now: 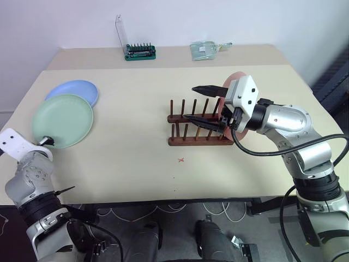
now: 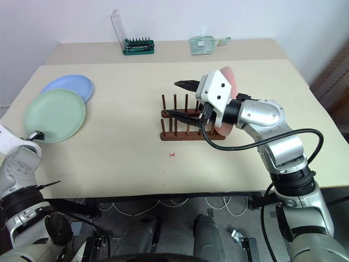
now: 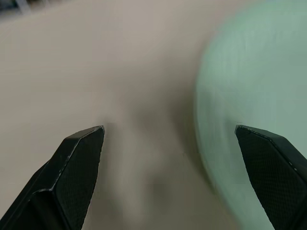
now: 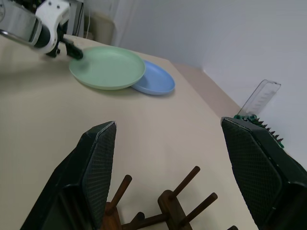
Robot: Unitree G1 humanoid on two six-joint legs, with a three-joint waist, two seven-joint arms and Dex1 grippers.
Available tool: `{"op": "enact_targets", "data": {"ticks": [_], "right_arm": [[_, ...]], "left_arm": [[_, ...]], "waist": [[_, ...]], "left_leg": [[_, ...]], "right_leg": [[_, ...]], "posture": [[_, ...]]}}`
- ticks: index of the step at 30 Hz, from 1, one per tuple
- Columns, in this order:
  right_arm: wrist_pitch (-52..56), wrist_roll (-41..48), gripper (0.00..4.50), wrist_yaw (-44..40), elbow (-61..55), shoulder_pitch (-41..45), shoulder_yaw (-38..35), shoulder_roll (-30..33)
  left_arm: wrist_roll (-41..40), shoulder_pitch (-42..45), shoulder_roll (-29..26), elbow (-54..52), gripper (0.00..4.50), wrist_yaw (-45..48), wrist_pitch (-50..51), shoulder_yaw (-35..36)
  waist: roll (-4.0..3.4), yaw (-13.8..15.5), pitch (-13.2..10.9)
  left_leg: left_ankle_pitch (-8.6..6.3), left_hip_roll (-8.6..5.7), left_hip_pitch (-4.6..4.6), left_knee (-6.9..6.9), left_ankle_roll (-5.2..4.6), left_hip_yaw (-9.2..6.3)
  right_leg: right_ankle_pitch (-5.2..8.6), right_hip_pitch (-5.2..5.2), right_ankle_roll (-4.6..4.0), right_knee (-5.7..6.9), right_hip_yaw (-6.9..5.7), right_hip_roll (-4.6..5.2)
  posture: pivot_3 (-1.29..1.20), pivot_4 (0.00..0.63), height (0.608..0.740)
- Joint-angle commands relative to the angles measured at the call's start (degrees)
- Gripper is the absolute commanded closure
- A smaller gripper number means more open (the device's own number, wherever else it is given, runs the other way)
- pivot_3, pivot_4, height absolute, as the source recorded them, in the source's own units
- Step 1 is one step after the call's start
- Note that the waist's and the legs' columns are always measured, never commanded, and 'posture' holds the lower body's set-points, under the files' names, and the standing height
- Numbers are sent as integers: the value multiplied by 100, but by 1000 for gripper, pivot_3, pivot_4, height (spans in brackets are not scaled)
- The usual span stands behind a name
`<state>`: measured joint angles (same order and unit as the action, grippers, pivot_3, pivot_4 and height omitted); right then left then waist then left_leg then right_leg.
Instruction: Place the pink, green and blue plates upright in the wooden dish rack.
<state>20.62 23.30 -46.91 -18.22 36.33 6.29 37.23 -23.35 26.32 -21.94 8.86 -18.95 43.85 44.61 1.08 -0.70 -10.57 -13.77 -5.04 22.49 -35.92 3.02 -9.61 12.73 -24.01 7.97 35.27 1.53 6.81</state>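
While the pink plate [image 1: 235,82] stands in the wooden dish rack [image 1: 199,125] behind the spread, empty right claw [image 1: 200,106], the spread left claw [image 1: 54,166] sits at the green plate [image 1: 62,120]'s 7 o'clock edge; blue plate [image 1: 73,90] underneath.

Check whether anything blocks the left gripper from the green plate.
Nothing visible does. The left gripper is open at the near rim of the green plate, with bare table beside it. The blue plate lies partly under the green plate's far edge.
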Motion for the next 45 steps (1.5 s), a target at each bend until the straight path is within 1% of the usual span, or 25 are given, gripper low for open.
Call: {"op": "enact_targets", "data": {"ticks": [1,7,8,11,13,16,18,19,21,22,23,26,28,31,33,35,36,39,45], "right_arm": [[-48,-32,941,29,-212,-16,-192,-14],[-34,-54,941,26,-242,-40,-210,-36],[-42,-50,941,15,-243,-46,-209,-39],[-67,-52,941,-31,-233,-44,-196,-36],[-98,-47,941,-62,-249,-34,-193,-40],[-156,-69,941,-82,-255,4,-187,-61],[-162,-83,941,-73,-252,18,-191,-70],[-188,-135,941,-69,-204,86,-166,-76],[-325,-339,399,-65,-80,242,-74,-87],[-491,-523,103,-60,-24,311,6,-98],[-720,-789,41,-12,44,371,118,-123],[-1392,-1550,41,79,261,455,506,-203],[-1908,-2175,41,294,540,556,770,-307],[-2408,-2798,41,533,909,675,972,-423],[-2897,-3514,41,913,1304,857,1172,-477],[-3195,-3936,41,1200,1559,997,1241,-555],[-3286,-4053,41,1301,1621,1031,1229,-586],[-3426,-4318,41,1428,1779,1081,1225,-601],[-3631,-4848,41,1664,2140,1213,1236,-619]], "left_arm": [[-127,111,-39,-70,1358,-56,18,109],[-238,106,20,-23,4391,-107,-57,122],[-276,105,29,-21,4452,-82,-90,131],[-366,98,75,-119,4452,80,-295,97],[-500,115,166,-269,4452,300,-631,88],[-642,162,242,-542,4452,696,-1038,-65],[-665,167,257,-628,4452,804,-1186,-139],[-636,268,226,-872,4452,958,-1343,-354],[-327,500,8,-1304,4500,1255,-1554,-1021],[-227,643,-35,-1451,4500,1334,-1605,-1290],[-197,796,-9,-1545,4500,1356,-1618,-1484],[-29,1186,122,-1790,4500,1416,-1671,-2061],[102,1505,291,-1950,4500,1337,-1587,-2492],[192,1779,514,-2085,4500,1254,-1522,-2832],[100,1991,812,-2204,4500,1218,-1320,-3126],[83,2124,1026,-2379,4500,1249,-1107,-3453],[10,2152,1159,-2453,4500,1229,-1031,-3473],[-103,2128,1324,-2617,4500,1262,-797,-3507],[-250,2056,1410,-2816,4500,1427,-478,-3591]], "waist": [[0,1,0],[0,-5,0],[-3,-1,3],[-6,-4,6],[-6,0,6],[-2,10,5],[-1,8,4],[-1,5,4],[8,6,-2],[12,15,-3],[12,25,-3],[18,11,2],[16,-9,3],[15,-40,2],[15,-53,1],[17,-28,0],[17,-22,0],[17,-13,0],[16,-30,0]], "left_leg": [[0,0,0,0,0,0],[0,0,0,0,1,0],[0,0,0,1,1,0],[0,0,-3,1,1,2],[0,1,-3,1,1,2],[0,0,-2,0,1,2],[0,0,0,-2,1,2],[0,0,0,-2,1,3],[0,0,0,-1,1,2],[1,0,1,-1,3,2],[2,0,4,-2,5,1],[2,-2,4,-6,5,2],[4,-2,1,-4,9,5],[12,-1,0,-2,23,7],[12,0,0,0,24,8],[13,0,1,0,25,8],[15,-1,4,-2,27,7],[16,-1,5,0,31,7],[17,-1,3,0,30,7]], "right_leg": [[0,0,0,0,0,0],[0,0,0,0,0,0],[0,-1,0,0,0,0],[0,1,0,0,1,0],[0,1,0,0,1,0],[0,1,-1,-1,1,1],[0,2,-1,-3,1,1],[0,2,-1,-3,1,1],[0,1,-1,-2,1,1],[-1,0,-1,-1,0,0],[-1,0,-1,-1,-1,0],[-1,7,-1,-8,-1,1],[-1,7,0,-8,0,2],[-1,1,0,-4,1,2],[-1,-3,0,-2,2,1],[-1,-4,0,-1,2,1],[-1,-4,0,-2,2,1],[-1,-3,0,-7,2,1],[-1,-3,-1,-3,2,-1]], "posture": [[0,150,740],[0,150,740],[0,150,740],[0,150,740],[0,150,740],[0,150,740],[0,150,740],[0,150,740],[0,150,740],[0,150,740],[0,150,740],[0,150,740],[0,150,740],[0,150,740],[0,150,740],[0,150,740],[0,150,740],[0,150,740],[0,150,740]]}}
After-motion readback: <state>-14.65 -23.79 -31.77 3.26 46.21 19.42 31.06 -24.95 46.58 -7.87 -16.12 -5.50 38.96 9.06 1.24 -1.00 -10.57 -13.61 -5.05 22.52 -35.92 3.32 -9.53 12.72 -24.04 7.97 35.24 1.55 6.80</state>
